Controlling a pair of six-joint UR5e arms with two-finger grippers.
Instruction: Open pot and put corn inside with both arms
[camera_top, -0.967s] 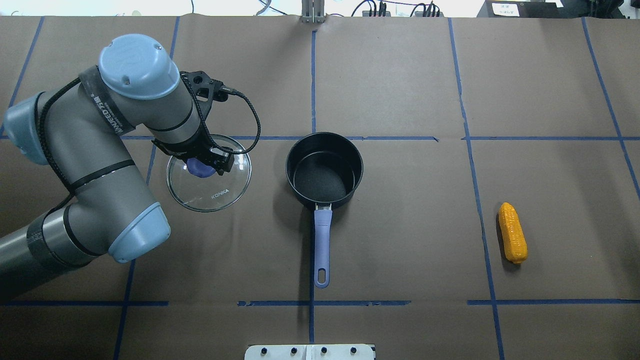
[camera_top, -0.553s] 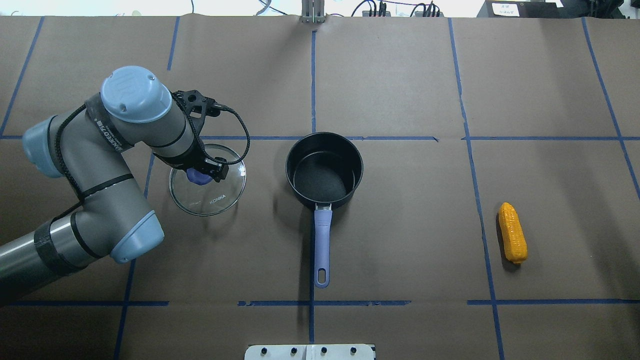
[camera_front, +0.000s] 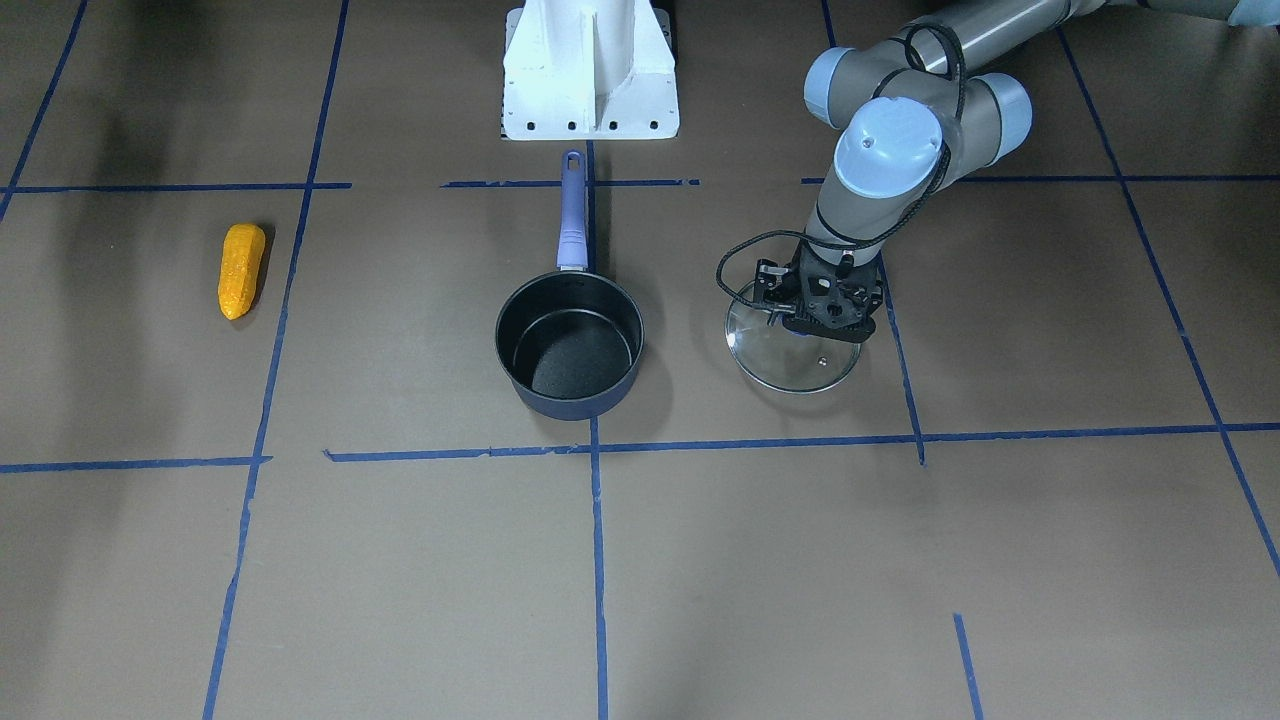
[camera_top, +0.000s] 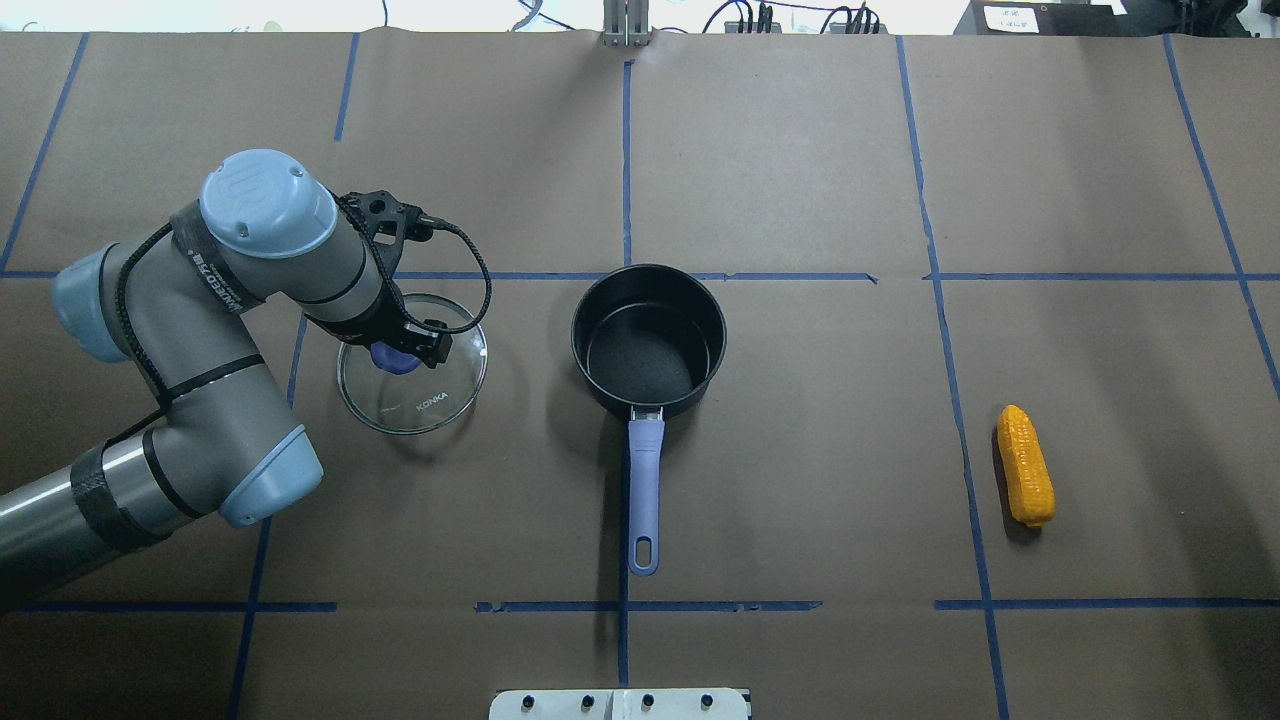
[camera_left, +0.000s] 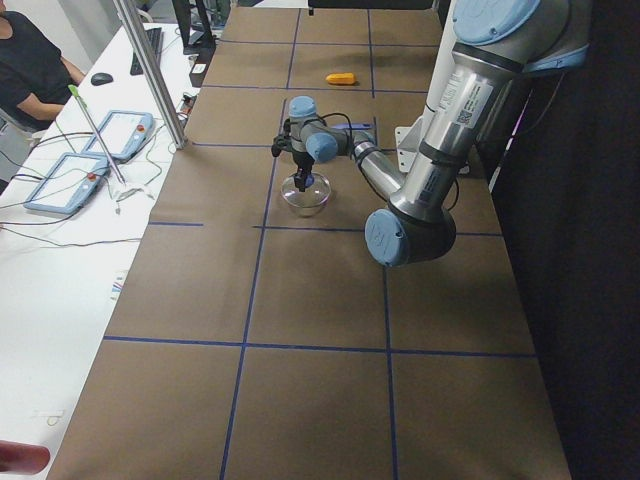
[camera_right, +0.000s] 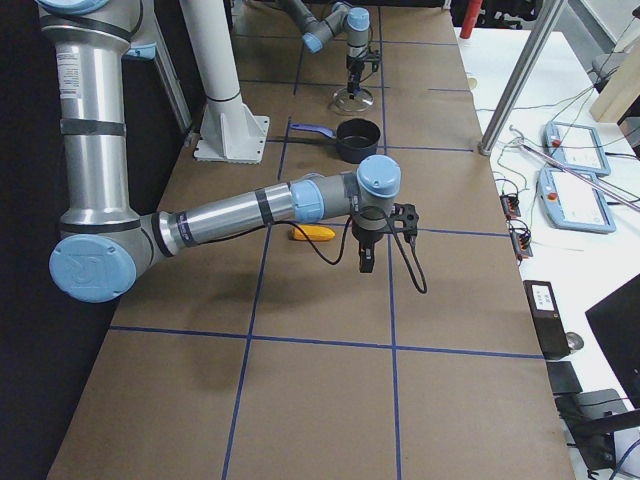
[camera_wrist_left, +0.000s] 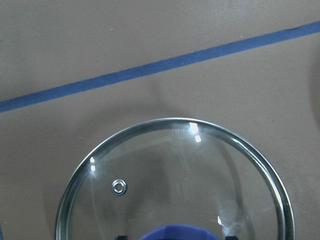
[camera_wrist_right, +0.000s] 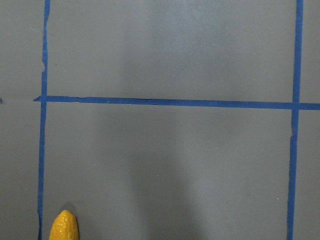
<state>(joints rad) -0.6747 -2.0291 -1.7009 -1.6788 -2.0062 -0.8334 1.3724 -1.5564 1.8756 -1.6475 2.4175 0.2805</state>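
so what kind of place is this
Most likely a robotics lab workcell, not a kitchen: the table is papered brown and gridded with blue tape, and teach pendants lie on the white desk beside it.

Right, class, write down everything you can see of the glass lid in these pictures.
The lid is round, of clear glass, with a metal rim, a small vent hole, a purple-blue knob and KONKA lettering. It is off the pot, apart from it on the robot's left, level, knob up, low at the brown table; whether it rests there is unclear. The left gripper is closed on the knob.
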